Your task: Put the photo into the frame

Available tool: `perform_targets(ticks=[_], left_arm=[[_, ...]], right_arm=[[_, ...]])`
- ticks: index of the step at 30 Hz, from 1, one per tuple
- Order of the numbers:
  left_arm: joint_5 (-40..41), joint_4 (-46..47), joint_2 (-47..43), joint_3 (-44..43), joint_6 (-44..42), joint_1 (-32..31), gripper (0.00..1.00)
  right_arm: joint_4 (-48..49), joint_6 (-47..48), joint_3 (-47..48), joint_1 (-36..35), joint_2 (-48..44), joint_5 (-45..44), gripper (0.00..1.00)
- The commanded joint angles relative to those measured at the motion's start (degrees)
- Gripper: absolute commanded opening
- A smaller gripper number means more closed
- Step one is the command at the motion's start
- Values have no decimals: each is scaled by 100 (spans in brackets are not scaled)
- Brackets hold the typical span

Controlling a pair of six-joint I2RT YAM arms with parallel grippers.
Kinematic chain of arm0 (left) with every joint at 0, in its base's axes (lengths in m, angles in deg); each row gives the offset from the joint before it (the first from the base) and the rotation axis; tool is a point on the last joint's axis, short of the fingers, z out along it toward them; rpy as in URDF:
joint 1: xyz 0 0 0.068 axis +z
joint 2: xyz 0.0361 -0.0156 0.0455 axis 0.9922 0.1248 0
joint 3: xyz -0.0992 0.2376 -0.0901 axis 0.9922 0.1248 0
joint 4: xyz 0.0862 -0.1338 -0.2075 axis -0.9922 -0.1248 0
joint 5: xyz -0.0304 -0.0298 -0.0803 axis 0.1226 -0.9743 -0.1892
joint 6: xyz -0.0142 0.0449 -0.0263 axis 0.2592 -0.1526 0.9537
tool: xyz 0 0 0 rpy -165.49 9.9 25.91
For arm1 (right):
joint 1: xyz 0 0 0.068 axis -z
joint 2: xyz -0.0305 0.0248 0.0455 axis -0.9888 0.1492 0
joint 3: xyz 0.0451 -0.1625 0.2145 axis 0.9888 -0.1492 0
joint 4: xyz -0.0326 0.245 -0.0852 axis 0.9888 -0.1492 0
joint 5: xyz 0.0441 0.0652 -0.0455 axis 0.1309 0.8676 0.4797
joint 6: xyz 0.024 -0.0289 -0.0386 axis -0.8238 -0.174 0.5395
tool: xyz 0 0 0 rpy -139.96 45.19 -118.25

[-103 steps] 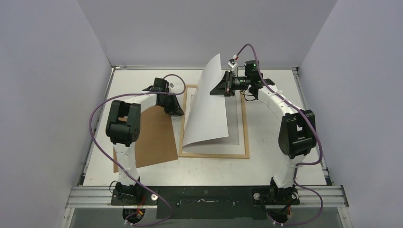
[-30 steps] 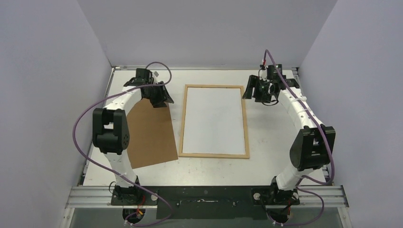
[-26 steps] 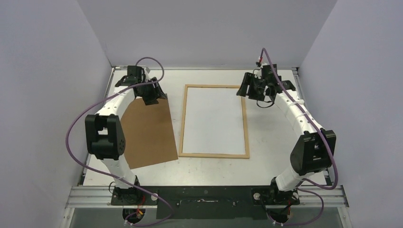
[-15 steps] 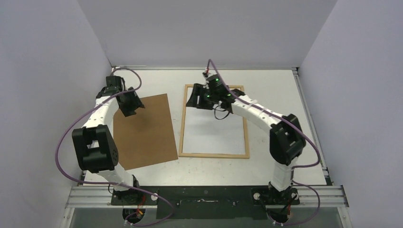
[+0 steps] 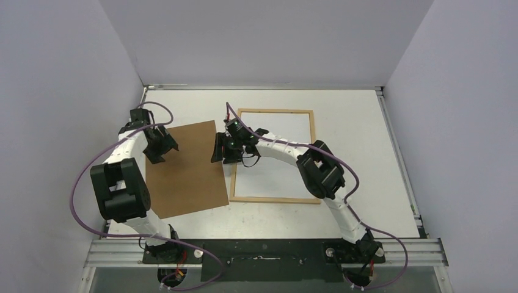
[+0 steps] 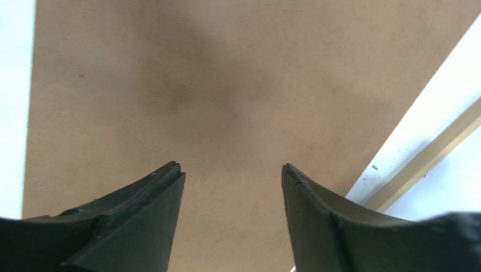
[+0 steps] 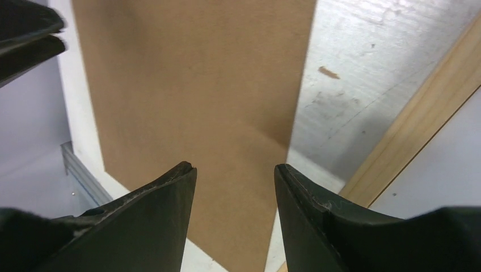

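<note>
Right gripper point(image 5: 222, 147) has crossed to the backing board point(image 5: 186, 174) opposite left gripper point(image 5: 160, 145) — both jaws apart, empty — pinch edges evenly

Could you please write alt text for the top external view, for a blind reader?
The photo, white back up, lies inside the light-wood frame, with a brown backing board beside it on the left. Both grippers are open over the board: the left gripper near its far-left corner, the right gripper at its right edge.

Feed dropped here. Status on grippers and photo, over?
Left gripper, right gripper: open, empty, at board edges. Photo white side up in frame. Right arm crosses above it.
</note>
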Motion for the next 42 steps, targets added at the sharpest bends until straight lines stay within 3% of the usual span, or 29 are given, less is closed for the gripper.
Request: perform_targets(ticks=[1,5,11,17,22,27,35,42], left_arm=[[395,-76,102,-248,-299,159,68],[841,22,373,-567,-719,479,81],[691,-43,980,-1019,-907,1088,83],[667,-39,1087,-612,-737,1240,83],[1110,-155,1012,-239,-556,1256,84],[142,199,1039,180,-426,1367,79],[-1444,231,1239,287,-501,1477,62],[-2118,142,1307,465,-494,1478,56]], right_arm=[[-367,19,573,-28,332,-231,54],[-652,-80,730,-57,602,-420,54],[-1407,-154,965,-86,687,-1108,54],[-1882,-186,1015,-70,701,-1484,55],[-1913,-315,1043,-9,739,-1304,55],[-1688,-384,957,65,759,-861,61],[-1094,-615,631,116,849,-28,66],[-653,-948,696,116,1062,578,65]])
